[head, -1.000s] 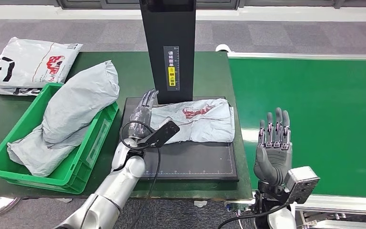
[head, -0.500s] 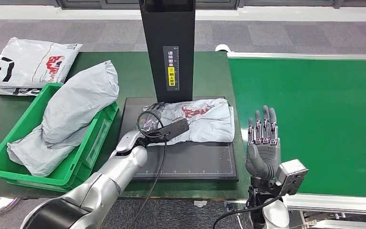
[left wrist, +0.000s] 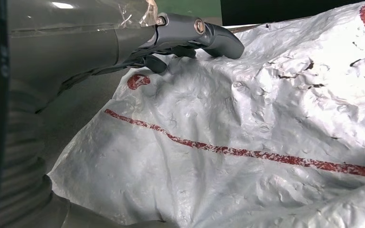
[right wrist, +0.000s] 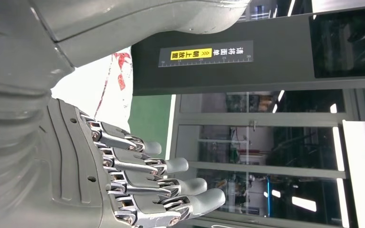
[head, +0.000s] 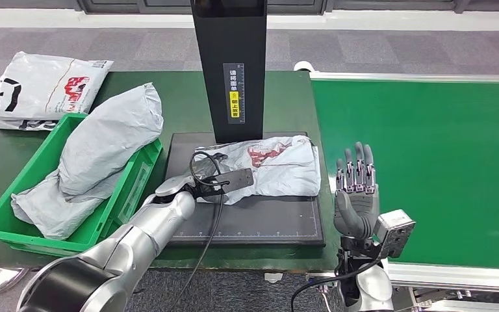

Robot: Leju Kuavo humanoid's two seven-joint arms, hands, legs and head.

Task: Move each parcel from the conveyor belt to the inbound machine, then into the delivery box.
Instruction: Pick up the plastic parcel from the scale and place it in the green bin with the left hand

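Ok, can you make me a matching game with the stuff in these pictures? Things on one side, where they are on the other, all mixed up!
Things:
1. grey parcel with red print
2. big plain grey parcel
3. white bag with black letters
4. right hand

Places:
A. lying in the green box, sticking out over its rim
B. held up, fingers straight, at the conveyor belt's near edge
C. on the black machine plate, at the foot of the black post
D. on the table behind the green box

Pairs: 1-C, 2-A, 3-D, 4-B

High forward-down head view; close wrist views, sharing the parcel (head: 273, 162).
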